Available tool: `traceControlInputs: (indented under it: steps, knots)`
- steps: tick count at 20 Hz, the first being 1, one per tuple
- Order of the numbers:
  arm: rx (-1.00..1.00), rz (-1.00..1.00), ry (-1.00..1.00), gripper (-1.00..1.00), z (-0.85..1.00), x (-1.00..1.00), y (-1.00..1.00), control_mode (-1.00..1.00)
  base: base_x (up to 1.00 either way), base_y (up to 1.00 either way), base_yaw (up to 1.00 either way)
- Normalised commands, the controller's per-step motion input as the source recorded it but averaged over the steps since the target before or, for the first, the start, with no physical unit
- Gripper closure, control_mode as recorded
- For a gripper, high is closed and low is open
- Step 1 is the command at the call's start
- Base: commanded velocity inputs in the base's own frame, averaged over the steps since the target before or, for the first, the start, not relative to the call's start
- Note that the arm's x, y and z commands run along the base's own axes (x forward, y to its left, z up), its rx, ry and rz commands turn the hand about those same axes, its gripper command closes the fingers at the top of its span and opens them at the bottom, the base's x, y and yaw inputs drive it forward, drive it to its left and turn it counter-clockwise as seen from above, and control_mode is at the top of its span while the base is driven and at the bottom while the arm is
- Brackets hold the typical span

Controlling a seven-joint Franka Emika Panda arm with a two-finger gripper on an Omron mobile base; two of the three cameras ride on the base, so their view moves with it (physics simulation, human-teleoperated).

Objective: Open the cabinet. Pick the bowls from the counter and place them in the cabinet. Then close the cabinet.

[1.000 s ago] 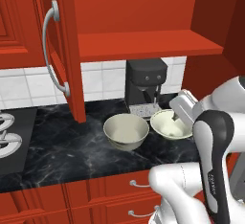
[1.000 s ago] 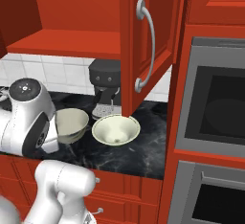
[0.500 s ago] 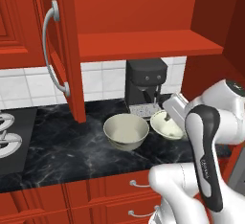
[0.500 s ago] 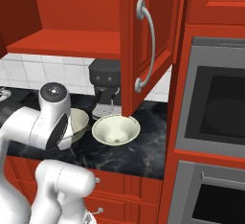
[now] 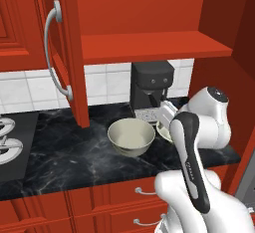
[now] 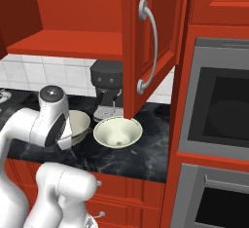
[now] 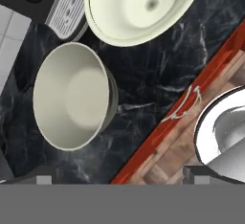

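The cabinet stands open, its left door [image 5: 64, 53] and right door [image 6: 151, 42] swung out over a bare red shelf [image 5: 149, 45]. Both bowls rest on the black counter [image 5: 64, 152]. The deeper bowl [image 5: 131, 136] [image 6: 80, 122] [image 7: 72, 96] is on the left. The wider, shallower bowl [image 6: 117, 132] [image 7: 143, 5] is on the right, and my arm partly covers it in the left base view. My gripper [image 7: 119, 176] hangs open above the counter's front edge, beside the deeper bowl and holding nothing.
A black coffee machine [image 5: 151, 90] stands against the tiled wall right behind the bowls. A stove [image 5: 10, 145] lies at the far left. An oven column [image 6: 219, 110] rises on the right. Red drawers [image 7: 184, 108] with small handles run below the counter.
My hand has swung left and down towards the bowls, and the elbow has shifted with it. The bowls and the cabinet doors have not moved.
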Motion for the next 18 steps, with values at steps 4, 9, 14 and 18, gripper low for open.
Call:
traceControlInputs:
  steps: [4, 9, 14, 18]
  knots:
    - [-0.04, 0.03, 0.0, -1.0, -0.4, 0.19, 0.07, -1.0, 0.0, 0.0, 0.0]
    - [-0.02, 0.07, -0.01, -1.0, -0.32, 0.01, 0.0, -1.0, 0.0, 0.0, 0.0]
    - [-0.04, 0.05, -0.06, -1.0, -0.25, 0.06, 0.0, -1.0, 0.0, 0.0, 0.0]
    - [-0.02, 0.05, -0.09, -1.0, -0.29, 0.18, 0.0, -1.0, 0.0, 0.0, 0.0]
